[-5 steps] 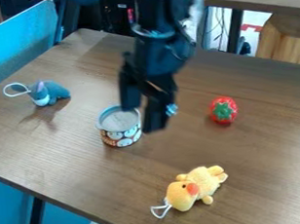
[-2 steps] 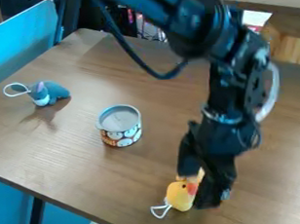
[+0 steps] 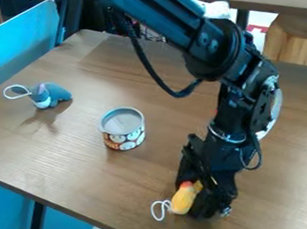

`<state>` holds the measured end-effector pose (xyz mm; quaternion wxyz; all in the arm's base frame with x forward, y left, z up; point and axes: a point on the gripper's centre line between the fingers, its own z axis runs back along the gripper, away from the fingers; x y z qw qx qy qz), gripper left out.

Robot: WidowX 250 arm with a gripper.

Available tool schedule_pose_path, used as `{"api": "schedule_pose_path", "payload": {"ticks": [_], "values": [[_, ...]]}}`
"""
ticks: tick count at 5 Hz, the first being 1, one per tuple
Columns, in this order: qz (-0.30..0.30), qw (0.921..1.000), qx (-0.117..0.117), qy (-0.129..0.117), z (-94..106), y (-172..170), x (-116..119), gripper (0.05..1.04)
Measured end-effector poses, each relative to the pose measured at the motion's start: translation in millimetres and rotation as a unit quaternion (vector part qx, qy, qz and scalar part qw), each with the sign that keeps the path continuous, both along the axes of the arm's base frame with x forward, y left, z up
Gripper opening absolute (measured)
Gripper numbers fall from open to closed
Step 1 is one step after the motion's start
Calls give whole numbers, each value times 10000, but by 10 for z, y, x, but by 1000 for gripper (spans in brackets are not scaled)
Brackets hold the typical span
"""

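Yellow fabric pokes out from the black gripper point(image 3: 195, 198), which hangs down near the front edge of the wooden table point(image 3: 88, 181). Its two fingers seem drawn in on the yellow plush toy point(image 3: 182, 200), parted only by the soft body between them, so it looks pinched rather than merely straddled. The hold seems to run across the body, which would explain why the head and its orange beak stick out on the side nearer the table's left edge, with the white cord loop point(image 3: 157, 211) trailing from it, outside the grip. Whether the yellow plush toy bears on the wood or hangs just above it, I cannot tell. Farther back and to the left of the view, a round tin point(image 3: 124, 133) with printed faces stands upright on its base, rim upward, steady on its own. Within that rim lies a pale grey surface; whether it is a lid or the inner bottom is unclear. Beyond it, a grey-blue plush animal point(image 3: 57, 93) rests on the wood near the far left side, its own white loop point(image 3: 14, 91) spread out beside it, apparently just lying where it falls.
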<state>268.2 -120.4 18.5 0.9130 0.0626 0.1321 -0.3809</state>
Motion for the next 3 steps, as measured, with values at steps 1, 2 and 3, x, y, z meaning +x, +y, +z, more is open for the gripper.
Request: {"api": "schedule_pose_path", "payload": {"ticks": [1,2,3], "values": [[34,9997,-152,-172,20,5,-42,519],[147,9972,-512,-530,395,84,-158,450],[433,9858,-919,-1335,917,371,-151,441]]}}
